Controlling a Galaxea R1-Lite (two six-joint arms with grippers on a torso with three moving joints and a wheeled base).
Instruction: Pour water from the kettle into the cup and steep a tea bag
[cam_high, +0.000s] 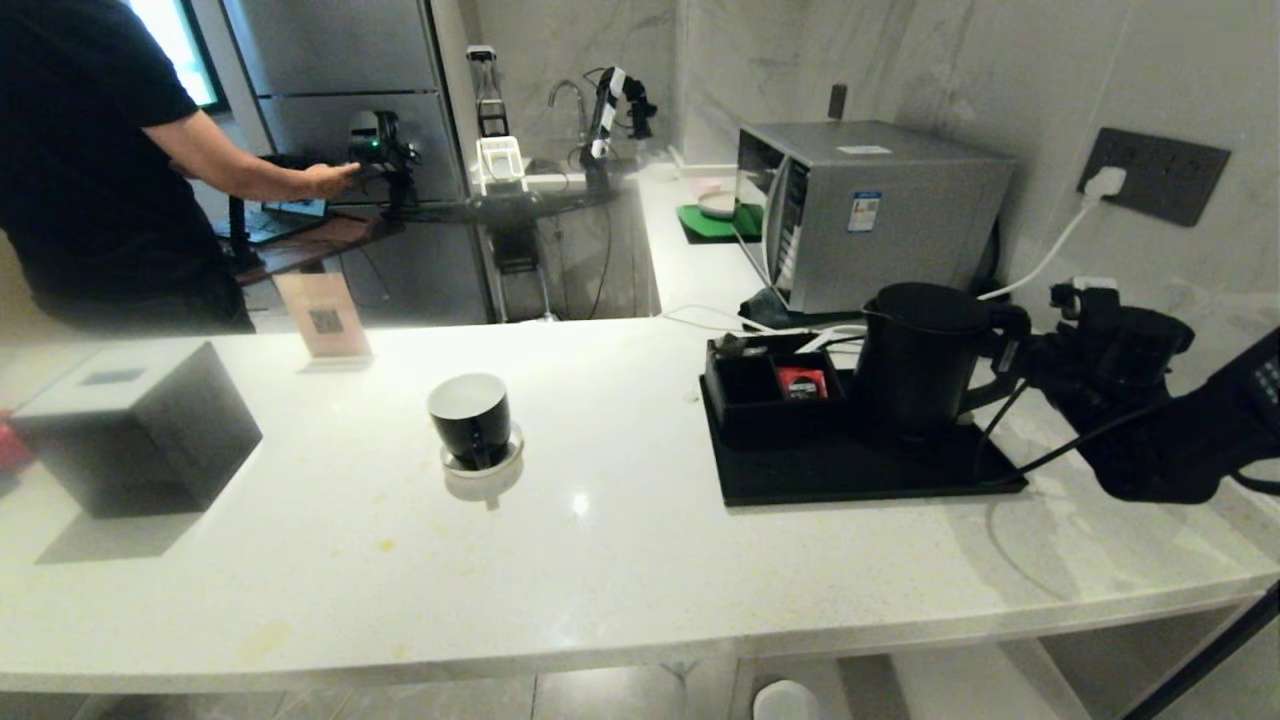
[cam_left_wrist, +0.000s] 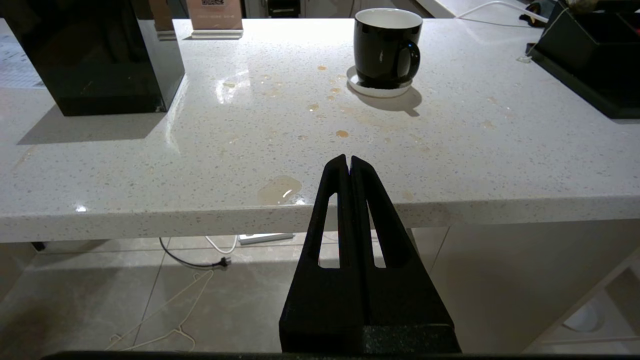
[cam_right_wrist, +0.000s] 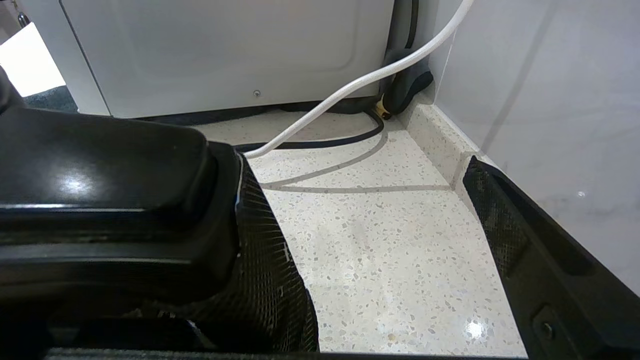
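Note:
The matte black kettle (cam_high: 920, 355) stands on a black tray (cam_high: 860, 480) at the right of the counter, its loop handle toward the right wall. My right gripper (cam_high: 1025, 360) is at that handle and open. In the right wrist view the gripper (cam_right_wrist: 357, 170) has its jaws wide apart over bare counter, and the kettle's glossy black handle (cam_right_wrist: 100, 190) lies between the fingers. The black cup (cam_high: 470, 418) (cam_left_wrist: 385, 45) sits on a white coaster mid-counter, empty. My left gripper (cam_left_wrist: 348, 161) is shut, parked below the counter's front edge. The tea bag is on the black tray.
A silver microwave (cam_high: 870, 210) stands behind the tray, with a white cable (cam_right_wrist: 350, 85) running to the wall socket. The wall (cam_right_wrist: 550, 100) is close beside my right gripper. A black cube box (cam_high: 140, 425) and a sign card (cam_high: 325, 318) stand at the left. A person (cam_high: 90, 150) is behind. Brown spills (cam_left_wrist: 280, 189) mark the counter.

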